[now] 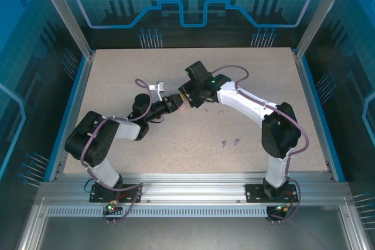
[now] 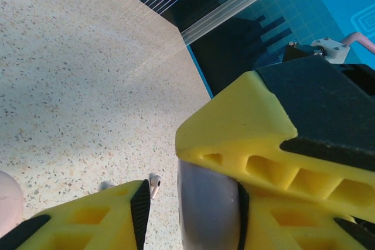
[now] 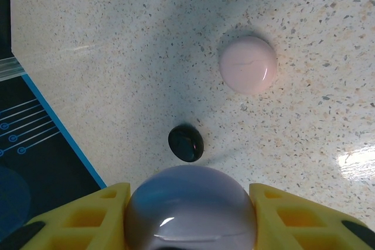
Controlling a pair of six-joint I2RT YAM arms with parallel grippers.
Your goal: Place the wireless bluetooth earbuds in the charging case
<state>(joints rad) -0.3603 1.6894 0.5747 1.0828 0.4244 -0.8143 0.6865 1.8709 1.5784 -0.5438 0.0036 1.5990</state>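
Observation:
My right gripper [image 1: 188, 95] [image 3: 190, 209] is shut on a round lilac charging case [image 3: 190, 206], held above the table. My left gripper [image 1: 177, 102] [image 2: 190, 206] reaches in from the left and straddles the same case [image 2: 208, 209]. Its right pad touches the case, while a gap remains at its left pad [image 2: 140, 206], so it stands open. A pale pink earbud [image 2: 154, 185] lies on the table, seen through that gap. Two pale pink earbuds [image 1: 205, 110] lie just right of the grippers. Two lilac earbuds [image 1: 224, 142] lie nearer the front.
A round pink case [image 3: 248, 64] and a small black case [image 3: 186, 143] rest on the speckled table below the held case. The right gripper's yellow finger [image 2: 246, 127] crosses above my left fingers. A blue rim [image 1: 310, 109] edges the table.

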